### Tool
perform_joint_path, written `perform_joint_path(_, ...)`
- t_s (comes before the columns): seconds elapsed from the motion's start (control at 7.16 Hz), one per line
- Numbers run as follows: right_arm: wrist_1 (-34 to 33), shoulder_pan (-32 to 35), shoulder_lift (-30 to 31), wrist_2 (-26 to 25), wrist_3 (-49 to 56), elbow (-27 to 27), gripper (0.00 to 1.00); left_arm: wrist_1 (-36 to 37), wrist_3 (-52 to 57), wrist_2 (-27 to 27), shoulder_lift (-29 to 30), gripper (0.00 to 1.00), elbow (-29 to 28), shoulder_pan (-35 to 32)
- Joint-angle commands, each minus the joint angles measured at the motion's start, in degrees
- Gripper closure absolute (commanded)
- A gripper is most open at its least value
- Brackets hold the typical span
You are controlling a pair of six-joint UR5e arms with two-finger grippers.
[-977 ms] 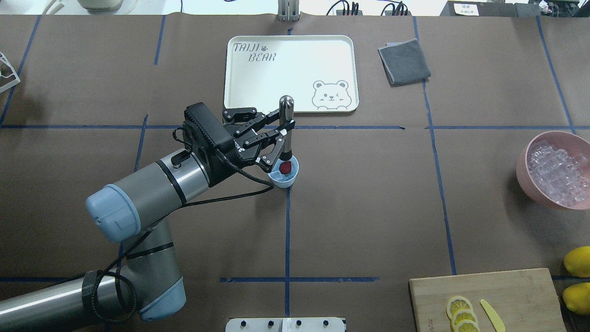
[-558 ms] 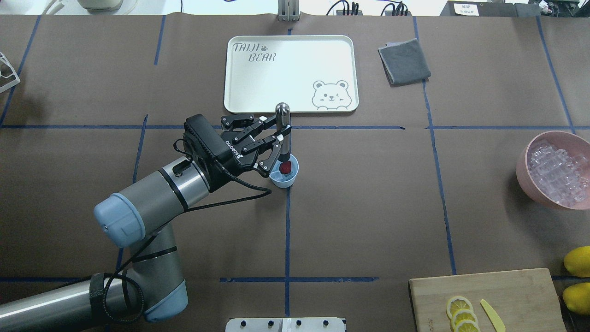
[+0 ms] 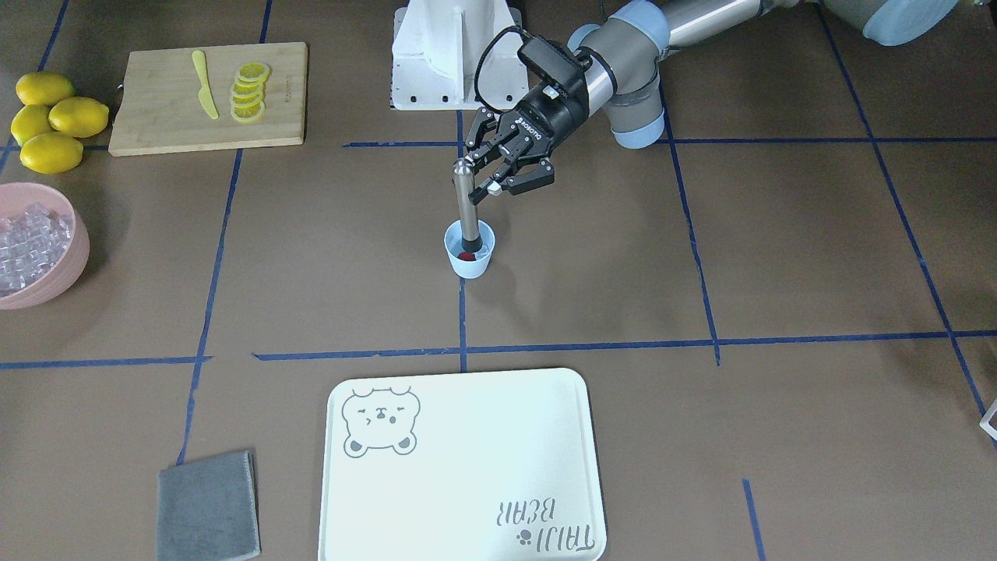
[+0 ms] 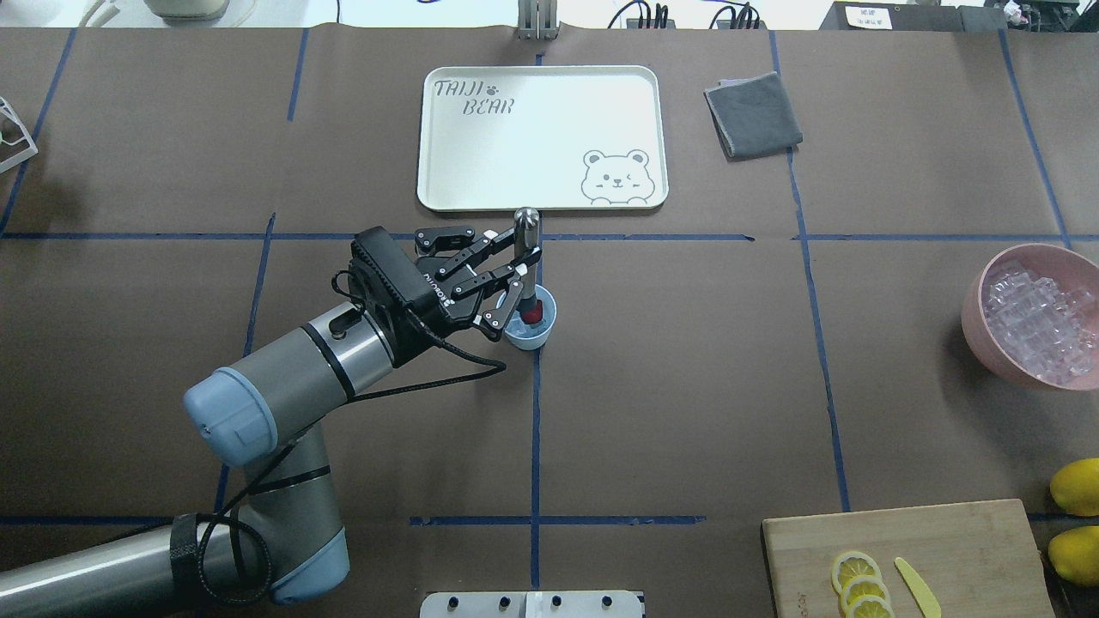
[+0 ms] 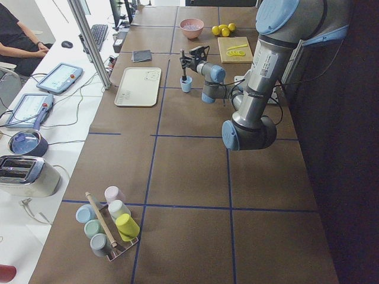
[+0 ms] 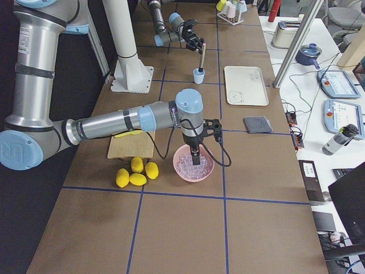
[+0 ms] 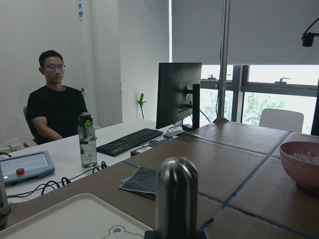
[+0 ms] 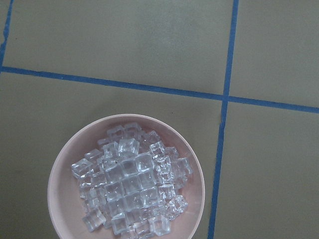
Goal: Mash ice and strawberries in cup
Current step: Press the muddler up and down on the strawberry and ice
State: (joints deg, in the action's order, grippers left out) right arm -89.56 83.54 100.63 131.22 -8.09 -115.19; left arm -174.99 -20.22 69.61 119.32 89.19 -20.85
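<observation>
— Where is the cup [image 4: 529, 338] found?

— It is stood upright on the brown tabletop [image 4: 687, 386], on a blue tape line, just in front of the white tray [image 4: 541, 129]. The tray is not touched by it.

— And what is contained in it?

— A red strawberry [image 4: 535, 315] is seen at the bottom, and a little pale ice [image 4: 515, 327] is made out beside it, though only dimly. A metal muddler [image 4: 526, 221] is stood nearly upright in the cup, its lower end set down at the berry; whether the berry is pressed cannot be told.

— How is the muddler held?

— It is clamped at its upper shaft by the left pincer [image 4: 525, 259], the fingers being drawn in narrow on either side. The rounded top of the muddler is left sticking out above them.

— And the right pincer [image 6: 196, 163]?

— It is hung over the pink bowl [image 4: 975, 330], well apart from the cup. Its fingers are shown only small in the side view, but they are seen to be wide open.

— What is kept in the bowl?

— Loose ice cubes [image 8: 129, 184] are heaped in it.

— Is anything else laid out?

— A grey cloth [image 4: 753, 114] is laid beside the tray. Lemon slices [image 4: 861, 588] and a yellow knife [image 4: 917, 586] are laid on a wooden board [image 4: 944, 532], with whole lemons [image 3: 51, 117] next to it.
</observation>
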Motion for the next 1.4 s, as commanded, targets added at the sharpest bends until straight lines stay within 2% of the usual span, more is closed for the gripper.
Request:
perform_joint_path(0.0, 0.0, -0.04, 0.01, 0.0, 0.0, 0.06, 0.01, 0.0, 0.0, 0.0, 0.03, 0.98, -1.47, 1.16)
perform_joint_path(0.84, -0.09, -0.04, 0.1, 0.0, 0.0, 0.14, 0.01, 0.0, 0.35, 0.0, 0.2, 0.99, -1.65, 1.87)
perform_joint_path(1.26, -0.09, -0.04, 0.01, 0.0, 0.0, 0.06, 0.01, 1.3, 0.18, 0.26, 0.47, 1.0, 2.63, 1.69)
